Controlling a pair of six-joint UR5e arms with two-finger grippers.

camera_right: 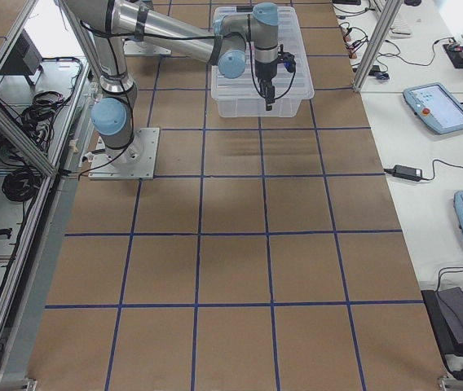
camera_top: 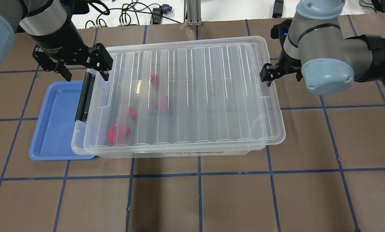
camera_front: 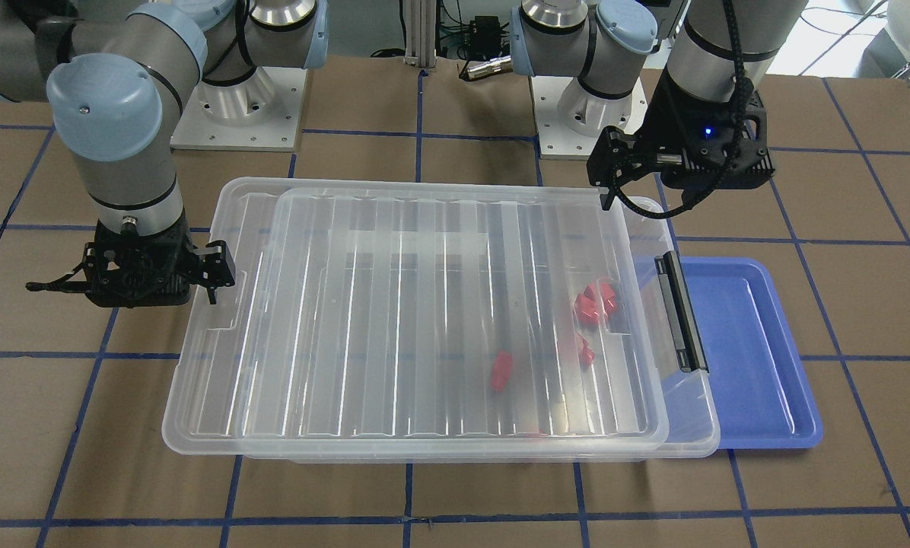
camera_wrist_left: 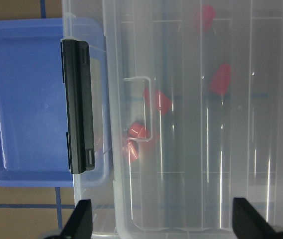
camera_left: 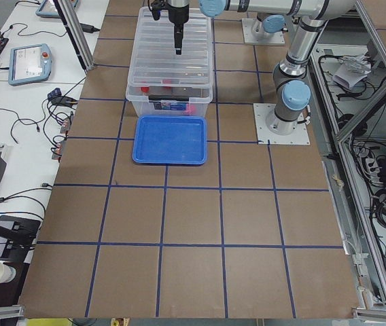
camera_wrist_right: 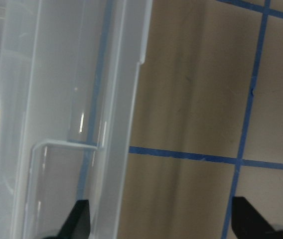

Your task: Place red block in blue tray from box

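Note:
The clear box (camera_top: pixel 273 129) stands mid-table with its ribbed lid (camera_top: pixel 211 90) lying on top, slightly askew. Its black latch (camera_top: pixel 84 96) faces the blue tray (camera_top: pixel 55 122), which is empty and partly tucked under the box's end. Several red blocks (camera_top: pixel 123 130) lie inside under the lid, most near the latch end (camera_wrist_left: pixel 161 102). My left gripper (camera_top: pixel 84 72) is open and empty above the latch end, seen also in the left wrist view (camera_wrist_left: pixel 164 224). My right gripper (camera_front: pixel 124 285) is open and empty at the opposite short end, over the lid's edge (camera_wrist_right: pixel 121 124).
Brown table with a blue tape grid (camera_top: pixel 199 174). The arm bases (camera_front: pixel 238 106) stand behind the box. Open table surface lies in front of the box and to the right of it in the overhead view.

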